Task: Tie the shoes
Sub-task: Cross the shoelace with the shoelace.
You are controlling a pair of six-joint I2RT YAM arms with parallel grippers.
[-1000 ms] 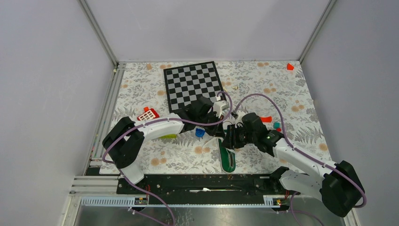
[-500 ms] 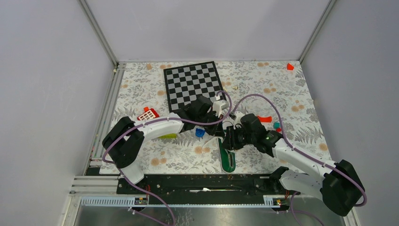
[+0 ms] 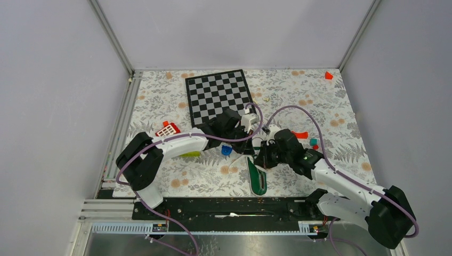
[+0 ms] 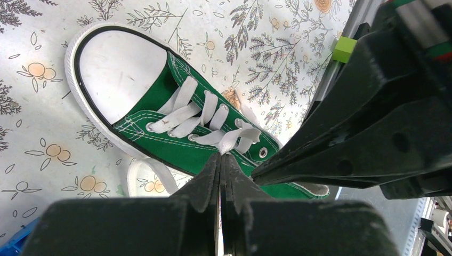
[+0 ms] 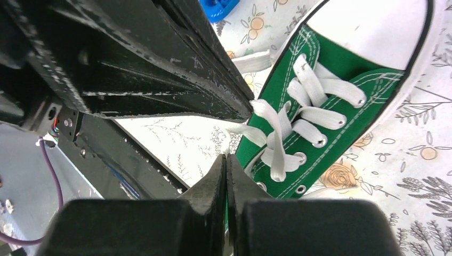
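The green sneaker [image 3: 258, 181] lies on the floral mat near the front edge, its laces under my two grippers. In the left wrist view the shoe [image 4: 176, 144] shows its white toe cap, and my left gripper [image 4: 221, 156] is shut on a white lace [image 4: 234, 140] just above the eyelets. My right gripper [image 5: 226, 156] is shut, with a bit of white lace [image 5: 242, 130] at its tips, beside the shoe [image 5: 341, 69]. From above, the left gripper [image 3: 253, 152] and the right gripper [image 3: 261, 161] almost touch over the lacing. A loose lace loop [image 4: 149, 173] lies on the mat.
A chessboard [image 3: 218, 95] lies at the back. A red and white toy [image 3: 168, 129], a blue piece [image 3: 226, 150], a red piece [image 3: 301, 135] and a teal piece [image 3: 313, 142] lie around the arms. A black rail [image 3: 229, 205] runs along the near edge.
The right arm has shifted slightly to the right. The left arm and the shoe have hardly moved.
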